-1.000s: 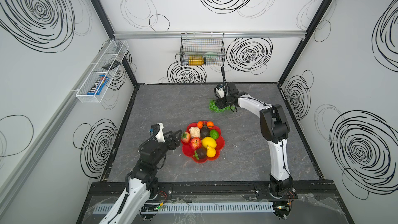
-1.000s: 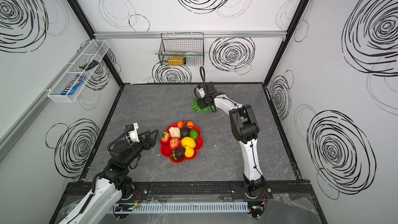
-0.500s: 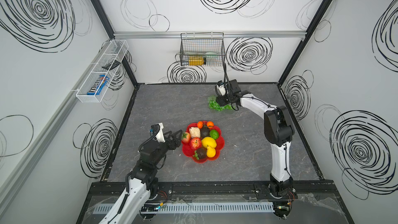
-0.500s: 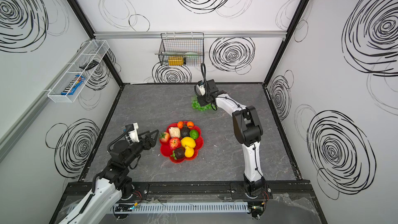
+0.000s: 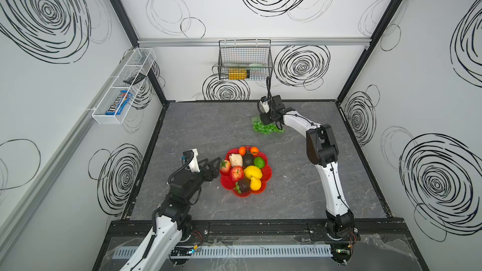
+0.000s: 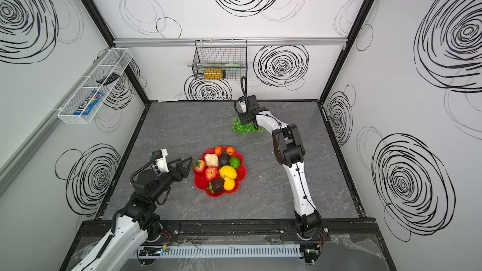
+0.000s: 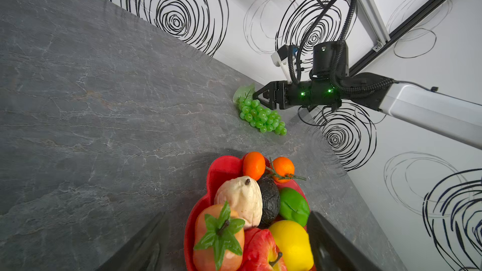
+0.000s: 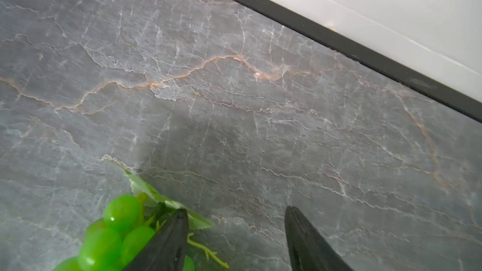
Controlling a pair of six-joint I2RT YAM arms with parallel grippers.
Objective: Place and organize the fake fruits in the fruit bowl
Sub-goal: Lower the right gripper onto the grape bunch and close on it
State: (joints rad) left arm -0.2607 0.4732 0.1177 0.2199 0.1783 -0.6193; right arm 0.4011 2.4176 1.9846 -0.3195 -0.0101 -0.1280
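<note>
The red fruit bowl (image 5: 268,174) (image 6: 242,174) (image 7: 221,170) sits mid-table holding a persimmon (image 5: 225,166), apple (image 5: 236,173), lemon (image 5: 253,172), pear (image 5: 255,183), lime (image 5: 259,162), two oranges (image 5: 242,150), dark avocados (image 5: 243,185) and a cream lumpy piece (image 5: 236,159). My left gripper (image 5: 218,169) (image 6: 190,168) (image 7: 236,220) stands open at the bowl's left edge, beside the persimmon. Green grapes (image 5: 263,128) (image 6: 243,128) (image 7: 262,118) (image 8: 114,228) lie on the table at the back. My right gripper (image 5: 263,121) (image 7: 257,96) (image 8: 236,209) hangs open over their stem end, one finger against the bunch.
A black wire basket (image 5: 245,59) with a yellow bottle hangs on the back wall above the right gripper. A white mesh tray (image 5: 122,87) is fixed to the left wall. The back wall's black edge (image 8: 365,53) runs close behind the grapes.
The right arm's elbow has shifted a little while its gripper stays over the grapes. The left gripper's jaws have spread slightly wider beside the bowl.
</note>
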